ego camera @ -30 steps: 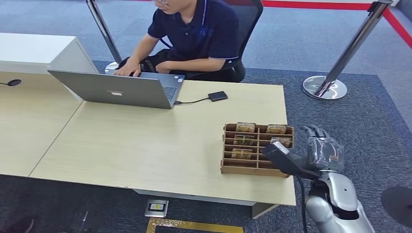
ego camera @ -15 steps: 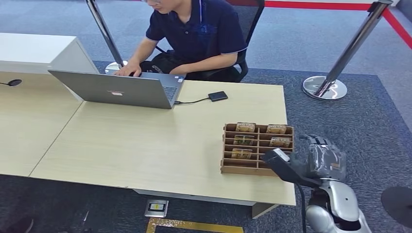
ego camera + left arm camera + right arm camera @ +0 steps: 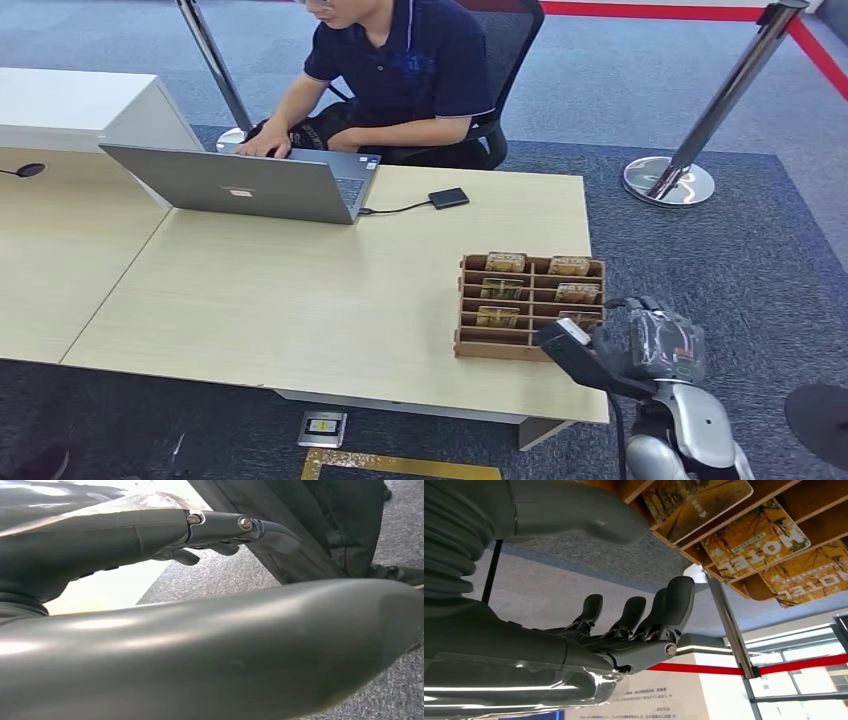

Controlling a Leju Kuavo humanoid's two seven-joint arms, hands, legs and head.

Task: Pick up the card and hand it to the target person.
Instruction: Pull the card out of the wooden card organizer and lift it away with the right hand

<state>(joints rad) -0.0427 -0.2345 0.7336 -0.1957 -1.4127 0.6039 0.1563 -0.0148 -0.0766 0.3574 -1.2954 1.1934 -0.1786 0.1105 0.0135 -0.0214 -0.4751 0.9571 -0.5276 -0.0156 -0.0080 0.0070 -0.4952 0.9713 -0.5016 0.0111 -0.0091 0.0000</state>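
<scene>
A hotel-style reception office: a person (image 3: 400, 70) types at a laptop (image 3: 240, 185) on a desk (image 3: 300, 290), stanchions (image 3: 690, 150) on carpet behind.

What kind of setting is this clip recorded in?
Probably a hotel-style reception desk, perhaps staged: a slotted brown wooden card rack holding yellow cards printed "HOTEL", a seated person in a navy polo shirt typing at a grey laptop, and chrome queue posts.

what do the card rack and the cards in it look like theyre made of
The rack looks like thin brown wood or fibreboard: matt, with slotted dividers and raw-looking edges. The cards look like glossy printed plastic or coated card: rounded corners, an autumn-tree photo, "HOTEL" lettering. Which one cannot be told.
</scene>
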